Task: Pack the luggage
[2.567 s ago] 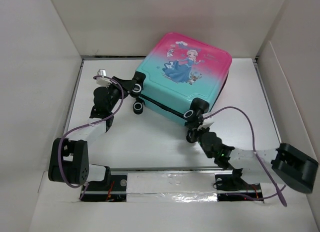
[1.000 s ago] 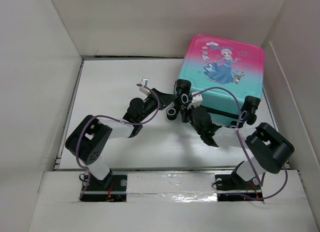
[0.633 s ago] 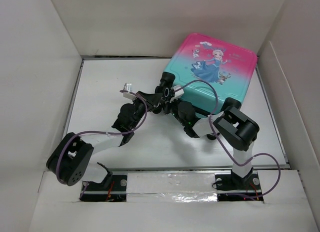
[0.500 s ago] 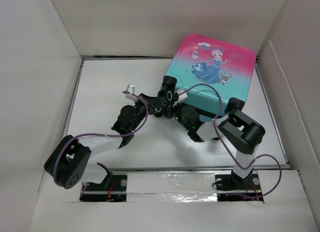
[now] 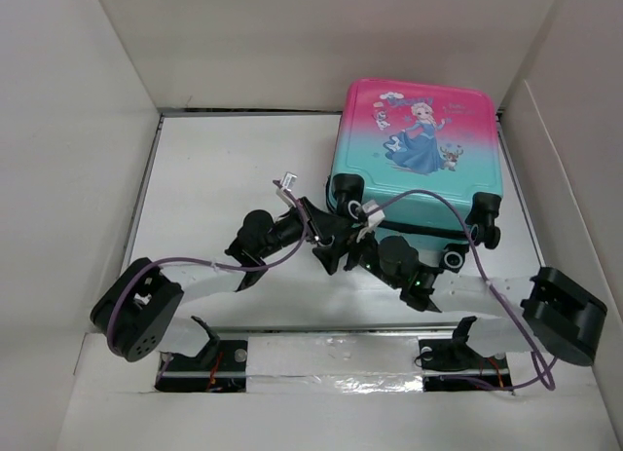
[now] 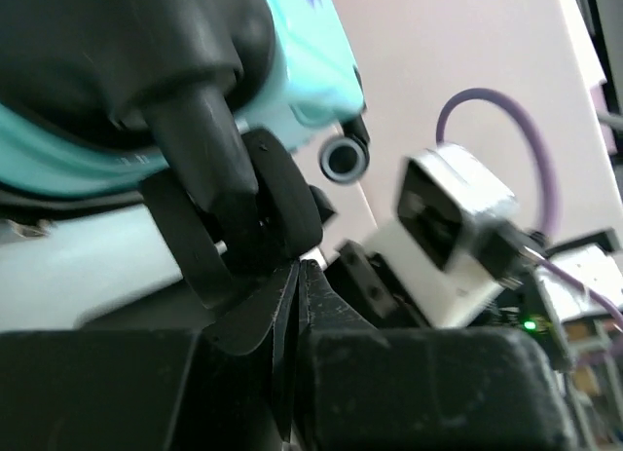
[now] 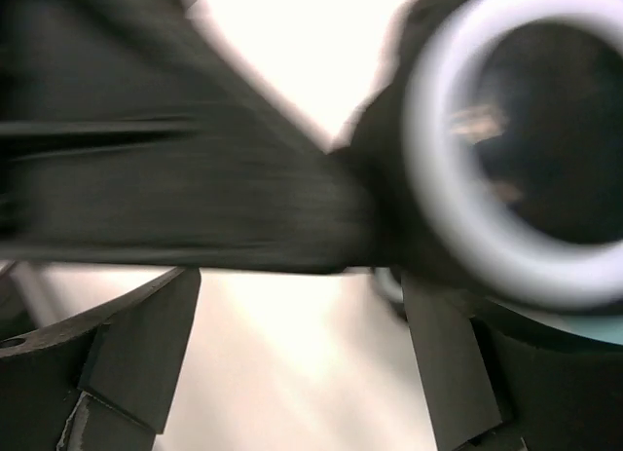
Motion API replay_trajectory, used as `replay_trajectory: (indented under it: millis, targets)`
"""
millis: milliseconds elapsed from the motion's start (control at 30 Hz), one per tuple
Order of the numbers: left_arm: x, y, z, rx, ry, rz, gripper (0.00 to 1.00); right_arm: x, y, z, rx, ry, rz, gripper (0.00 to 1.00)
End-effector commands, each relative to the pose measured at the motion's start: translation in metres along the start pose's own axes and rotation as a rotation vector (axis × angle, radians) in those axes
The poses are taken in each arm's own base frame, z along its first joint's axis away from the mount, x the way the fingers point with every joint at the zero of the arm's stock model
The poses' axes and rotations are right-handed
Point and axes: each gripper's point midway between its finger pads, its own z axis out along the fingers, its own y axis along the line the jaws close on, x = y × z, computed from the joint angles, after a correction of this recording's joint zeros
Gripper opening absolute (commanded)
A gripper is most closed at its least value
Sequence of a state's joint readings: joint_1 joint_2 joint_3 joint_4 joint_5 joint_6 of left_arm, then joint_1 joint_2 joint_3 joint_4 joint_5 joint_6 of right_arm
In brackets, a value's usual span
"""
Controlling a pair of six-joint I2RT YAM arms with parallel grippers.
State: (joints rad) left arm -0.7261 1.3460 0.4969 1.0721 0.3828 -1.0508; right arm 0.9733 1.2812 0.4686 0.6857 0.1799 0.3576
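Item 1. Tabletop (image 5: pixel 224 169): flat, matt white, running out on every side of the left claw (image 5: pixel 327 246).
Item 2. Back wall (image 5: pixel 321 42): plain white panel, well beyond the claw on its far side; a dark seam (image 5: pixel 224 110) runs where it meets the tabletop.
Item 3. Left side wall (image 5: pixel 58 178): white panel, well to the claw's left.
Item 4. Right side wall (image 5: pixel 574 178): white panel, well to the claw's right.
Item 5. Front ledge (image 5: pixel 97 349): white, on the claw's near side, with a strip of shiny tape (image 5: pixel 331 358).
Item 6. Light: even, diffuse, with soft shadows.
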Motion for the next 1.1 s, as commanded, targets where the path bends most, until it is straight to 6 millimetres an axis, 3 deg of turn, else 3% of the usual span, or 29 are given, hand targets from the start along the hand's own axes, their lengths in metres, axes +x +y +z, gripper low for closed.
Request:
replay_trajectory:
  millis: [0, 100, 300, 467, 633, 733, 767, 867, 900, 1067]
  targets:
    - [0.001, -0.046, 0.003, 0.193, 0.049, 0.027, 0.0, 0.005, -0.003, -0.021, 0.036, 0.04, -0.022, 0.91]
    - [0.002, -0.044, 0.003, 0.212, 0.061, 0.011, 0.08, -0.005, -0.016, -0.033, 0.102, 0.014, -0.043, 0.94]
    - [0.003, -0.042, 0.0, 0.25, 0.073, -0.031, 0.1, -0.025, -0.035, -0.043, 0.213, 0.023, -0.124, 0.98]
    - [0.003, -0.042, 0.0, 0.255, 0.074, -0.027, 0.11, -0.05, -0.044, -0.036, 0.227, -0.024, -0.173, 0.99]
    - [-0.001, -0.047, 0.003, 0.263, 0.066, -0.018, 0.32, -0.064, -0.045, -0.035, 0.235, -0.029, -0.197, 0.99]
    - [-0.006, -0.048, 0.006, 0.262, 0.059, -0.007, 0.42, -0.073, -0.04, -0.047, 0.185, -0.063, -0.184, 0.99]
    - [-0.007, -0.047, 0.006, 0.258, 0.058, 0.005, 0.45, -0.067, -0.04, -0.052, 0.174, -0.057, -0.179, 0.99]
    - [-0.013, -0.04, 0.003, 0.22, 0.048, 0.041, 0.47, -0.074, -0.043, -0.066, 0.167, -0.089, -0.16, 0.98]
    - [-0.012, -0.039, 0.0, 0.193, 0.052, 0.052, 0.47, -0.066, -0.046, -0.07, 0.171, -0.068, -0.161, 0.97]
    - [-0.037, -0.024, -0.011, -0.008, -0.039, 0.217, 0.45, -0.065, -0.05, -0.087, 0.173, -0.099, -0.14, 0.93]
